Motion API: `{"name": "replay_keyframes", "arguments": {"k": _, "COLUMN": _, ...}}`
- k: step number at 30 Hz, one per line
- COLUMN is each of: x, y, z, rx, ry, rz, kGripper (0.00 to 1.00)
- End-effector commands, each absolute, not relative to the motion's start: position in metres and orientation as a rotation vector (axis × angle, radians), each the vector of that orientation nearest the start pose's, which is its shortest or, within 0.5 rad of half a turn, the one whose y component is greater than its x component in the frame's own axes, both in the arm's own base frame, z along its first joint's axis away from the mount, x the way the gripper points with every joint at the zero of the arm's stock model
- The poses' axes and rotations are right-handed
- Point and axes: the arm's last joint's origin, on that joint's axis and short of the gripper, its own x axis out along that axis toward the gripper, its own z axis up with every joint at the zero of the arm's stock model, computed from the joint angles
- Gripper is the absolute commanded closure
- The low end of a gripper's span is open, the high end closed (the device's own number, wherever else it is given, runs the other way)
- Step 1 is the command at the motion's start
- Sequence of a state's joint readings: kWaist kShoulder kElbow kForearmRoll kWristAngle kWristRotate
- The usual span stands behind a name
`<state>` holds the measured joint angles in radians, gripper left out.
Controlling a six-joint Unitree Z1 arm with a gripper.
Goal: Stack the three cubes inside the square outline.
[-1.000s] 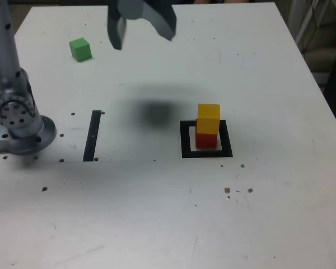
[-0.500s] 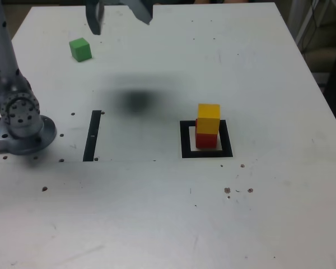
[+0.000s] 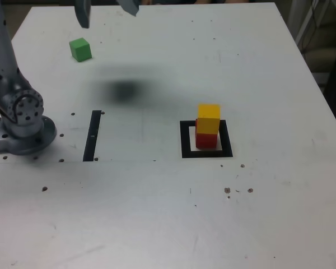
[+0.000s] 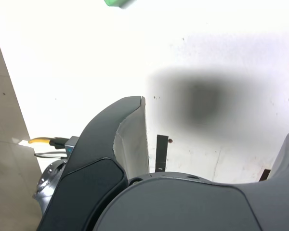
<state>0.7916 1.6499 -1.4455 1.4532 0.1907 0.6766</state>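
Pincer (image 3: pixel 106 12) now further left in ext. view, wide, nearer green cube (image 3: pixel 80 49).

Gripper (image 3: pixel 106 11) up high at the far edge in the exterior view, jaws spread wide, carrying nothing.

My white table (image 3: pixel 257 213) carries the green cube (image 3: pixel 80 49) near its far corner on the exterior view's left, the black square outline (image 3: pixel 206 152) mid-table with the red cube (image 3: pixel 206 140) on it, a thin black strip (image 3: pixel 92 136), and my base (image 3: pixel 23 134) at that left edge.
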Motion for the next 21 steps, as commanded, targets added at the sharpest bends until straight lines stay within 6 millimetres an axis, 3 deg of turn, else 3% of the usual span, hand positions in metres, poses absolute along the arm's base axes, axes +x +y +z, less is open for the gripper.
{"name": "replay_keyframes", "arguments": {"k": 1, "x": 0.158, "y": 0.187, "z": 0.343, "rx": -0.040, "ry": 1.764, "rz": 0.162, "kGripper": 0.01}}
{"name": "replay_keyframes", "arguments": {"k": 21, "x": 0.129, "y": 0.258, "z": 0.312, "rx": -0.251, "ry": 1.755, "rz": 0.304, "kGripper": 0.01}}
